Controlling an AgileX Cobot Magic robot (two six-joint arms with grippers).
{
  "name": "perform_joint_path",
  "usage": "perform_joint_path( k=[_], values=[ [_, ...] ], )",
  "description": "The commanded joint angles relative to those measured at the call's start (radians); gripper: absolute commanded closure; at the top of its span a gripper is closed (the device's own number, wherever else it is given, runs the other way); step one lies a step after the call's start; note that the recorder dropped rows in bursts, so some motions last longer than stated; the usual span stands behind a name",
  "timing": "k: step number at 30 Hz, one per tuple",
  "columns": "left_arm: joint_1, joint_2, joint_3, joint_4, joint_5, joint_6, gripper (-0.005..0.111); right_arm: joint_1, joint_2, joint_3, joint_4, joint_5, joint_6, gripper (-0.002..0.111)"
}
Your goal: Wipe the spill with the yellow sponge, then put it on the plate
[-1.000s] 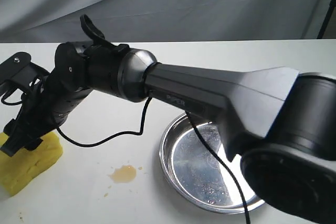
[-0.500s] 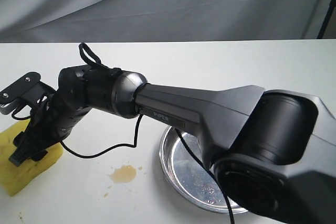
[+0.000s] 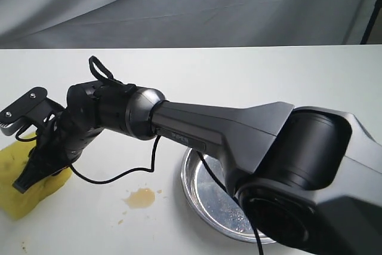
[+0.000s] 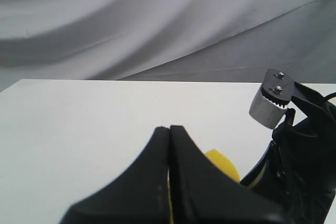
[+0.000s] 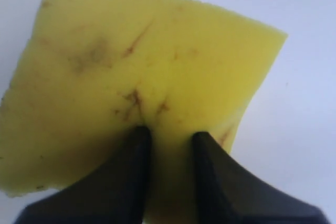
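The right pincer [image 5: 168, 135] reaches across to the near left of the counter [image 3: 250, 76] and pinches the sponge [image 3: 33, 194], jaws narrowly parted around a fold of foam. The spill [image 3: 141, 197] lies between the sponge and the plate [image 3: 206, 204]. The left pincer [image 4: 169, 132] is fully closed and holds nothing.

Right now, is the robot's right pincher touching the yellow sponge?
Touching. The right wrist view shows the right gripper pressed into the yellow sponge, with a ridge of foam pinched between its fingers.
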Motion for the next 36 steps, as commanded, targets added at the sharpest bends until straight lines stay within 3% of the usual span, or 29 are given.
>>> perform_joint_path(
  k=[1, 4, 23, 36],
  values=[
    [0.002, -0.002, 0.005, 0.0, -0.003, -0.002, 0.107, -0.002, 0.021, -0.001, -0.041, 0.024, -0.002, 0.099],
    [0.002, -0.002, 0.005, 0.0, -0.003, -0.002, 0.107, -0.002, 0.021, -0.001, -0.041, 0.024, 0.0, 0.108],
    [0.002, -0.002, 0.005, 0.0, -0.003, -0.002, 0.107, -0.002, -0.121, -0.001, -0.07, 0.092, 0.015, 0.108],
    [0.002, -0.002, 0.005, 0.0, -0.003, -0.002, 0.107, -0.008, -0.185, -0.001, -0.241, 0.37, 0.068, 0.108]
  ],
)
